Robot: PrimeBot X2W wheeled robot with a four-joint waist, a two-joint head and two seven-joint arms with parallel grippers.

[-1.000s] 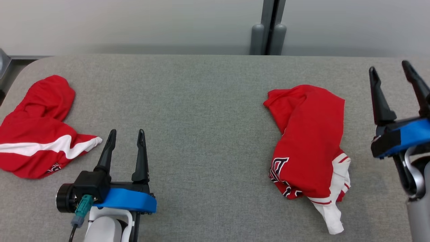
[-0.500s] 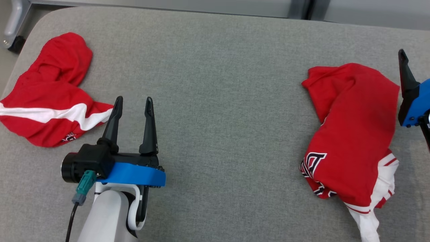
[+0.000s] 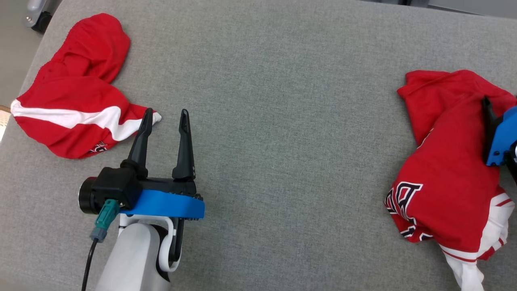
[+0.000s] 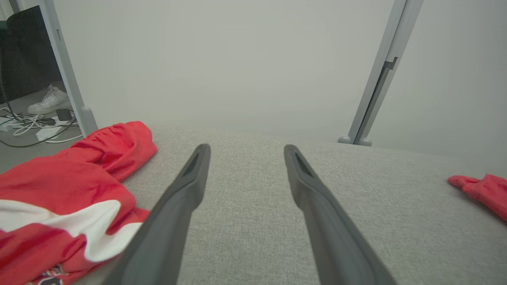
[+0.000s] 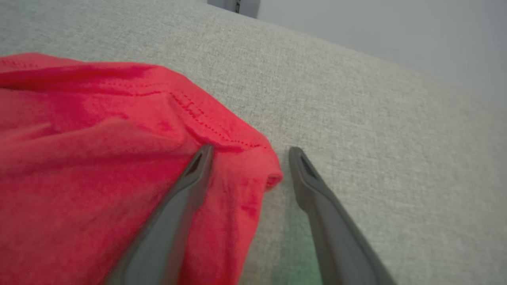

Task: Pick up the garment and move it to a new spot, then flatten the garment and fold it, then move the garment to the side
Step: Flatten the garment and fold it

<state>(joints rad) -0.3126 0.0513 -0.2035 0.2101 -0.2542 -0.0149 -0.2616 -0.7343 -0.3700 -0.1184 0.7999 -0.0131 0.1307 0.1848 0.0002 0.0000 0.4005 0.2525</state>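
Two crumpled red garments with white trim lie on the grey padded table. One garment is at the right, and my right gripper hangs open over its far right edge. In the right wrist view its hem corner sits between the open fingers of the right gripper, left finger over cloth, right finger over bare table. The other garment lies at the far left. My left gripper is open beside its white sleeve tip, holding nothing; the left wrist view shows the left gripper with that garment to its left.
The table's rounded left corner drops to the floor, where a grey caster stands. In the left wrist view a grey partition post rises behind the table, and cables and a white shoe lie on the floor at the left.
The head camera has tilted down and turned. My right gripper has moved left, from beside the right garment to over its edge. The left gripper has edged closer to the left garment's sleeve.
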